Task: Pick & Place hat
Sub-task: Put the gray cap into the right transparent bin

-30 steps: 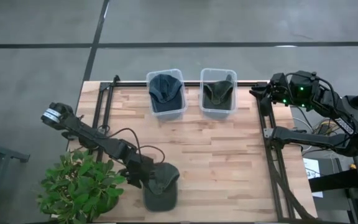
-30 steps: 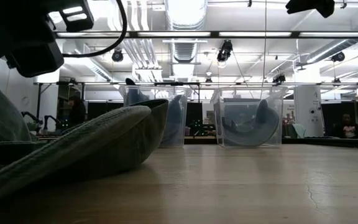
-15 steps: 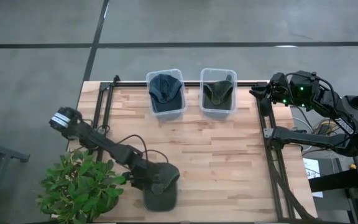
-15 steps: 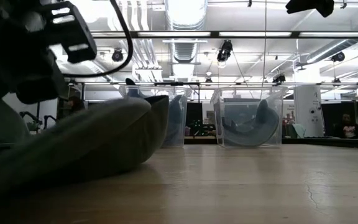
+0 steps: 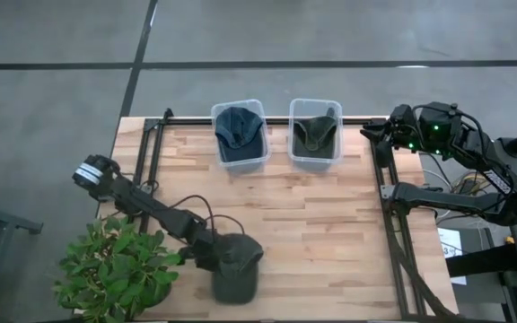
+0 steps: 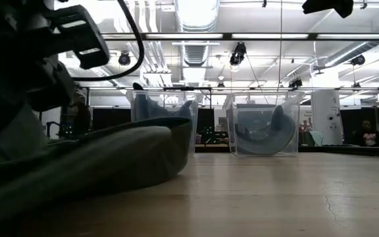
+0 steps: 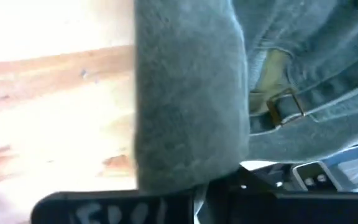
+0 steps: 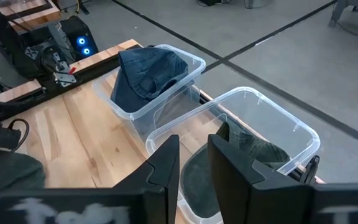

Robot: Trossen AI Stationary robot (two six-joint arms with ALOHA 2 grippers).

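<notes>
In the high view, a wooden table [image 5: 312,215] fills the centre of the frame, seen from straight above. The left arm reaches from the left edge of the table down toward the lower middle, stretched long and low in a diagonal line. Its left gripper [image 5: 212,260] sits at the near edge of a dark grey-green hat [image 5: 236,274], which lies on the table at the lower centre of the frame. A cable loops over the arm just above the hat.

The left wrist view shows the hat's fabric [image 7: 191,99] pressed right against the gripper, with a strap and small metal buckle [image 7: 284,107] visible at the right. The fingers are closed on the hat.

In the low view, the hat [image 6: 97,164] spreads across the lower left of the frame, resting on the table, with the dark arm above it in the upper left.

The right arm waits folded at the upper right of the high view, off the table's right edge. The right gripper [image 8: 194,163] has its two fingers parted, holding nothing.

At the top centre of the table stand two clear bins side by side. The left bin [image 5: 240,135] holds a blue hat [image 5: 238,127]; the right bin [image 5: 315,132] holds a dark green hat [image 5: 314,133]. A leafy green plant [image 5: 115,269] sits at the lower left.
</notes>
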